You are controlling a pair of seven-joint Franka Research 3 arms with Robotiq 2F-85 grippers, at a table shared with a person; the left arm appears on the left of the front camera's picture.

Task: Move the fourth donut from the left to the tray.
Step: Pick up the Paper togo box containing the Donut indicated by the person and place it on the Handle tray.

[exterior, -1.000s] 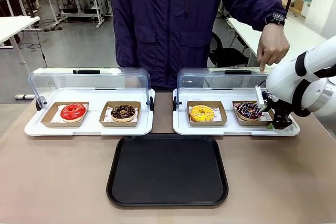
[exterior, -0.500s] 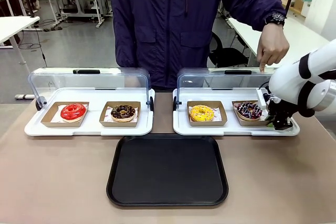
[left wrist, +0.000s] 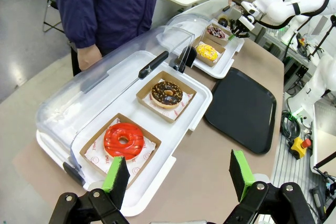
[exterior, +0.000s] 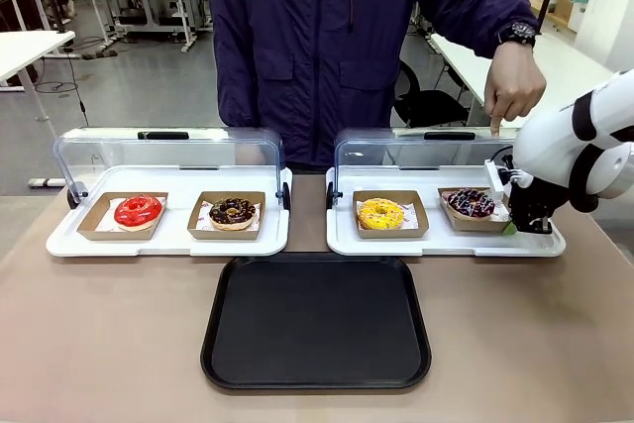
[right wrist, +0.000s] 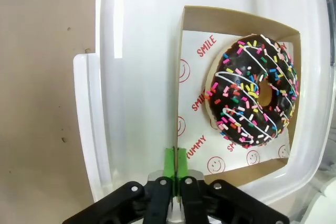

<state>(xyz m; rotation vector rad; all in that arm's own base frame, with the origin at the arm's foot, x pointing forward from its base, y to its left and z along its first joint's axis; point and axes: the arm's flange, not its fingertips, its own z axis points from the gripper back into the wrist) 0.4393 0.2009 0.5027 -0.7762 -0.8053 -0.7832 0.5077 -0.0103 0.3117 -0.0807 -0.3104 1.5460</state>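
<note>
The fourth donut (exterior: 471,204) (right wrist: 252,95), chocolate-iced with white drizzle and coloured sprinkles, sits in its brown cardboard holder (right wrist: 236,18) on the right white tray (exterior: 446,242). My right gripper (exterior: 515,227) (right wrist: 175,162) is shut, its green pads pinching the holder's thin side wall next to the donut. The black tray (exterior: 317,319) (left wrist: 241,109) lies on the table in front of both white trays. My left gripper (left wrist: 178,174) hovers open with nothing between its fingers, high up, off to the near left of the left white tray.
A person stands at the far side, one hand (exterior: 513,91) pointing down behind the right tray's raised clear lid (exterior: 416,151). The yellow donut (exterior: 381,213) sits left of the fourth one. On the left white tray (exterior: 168,240) are the red donut and a crumb-topped chocolate donut (exterior: 232,211).
My right arm has moved a little, staying low. The holder with the fourth donut has shifted slightly with the gripper. The person's pointing hand has stayed put.
</note>
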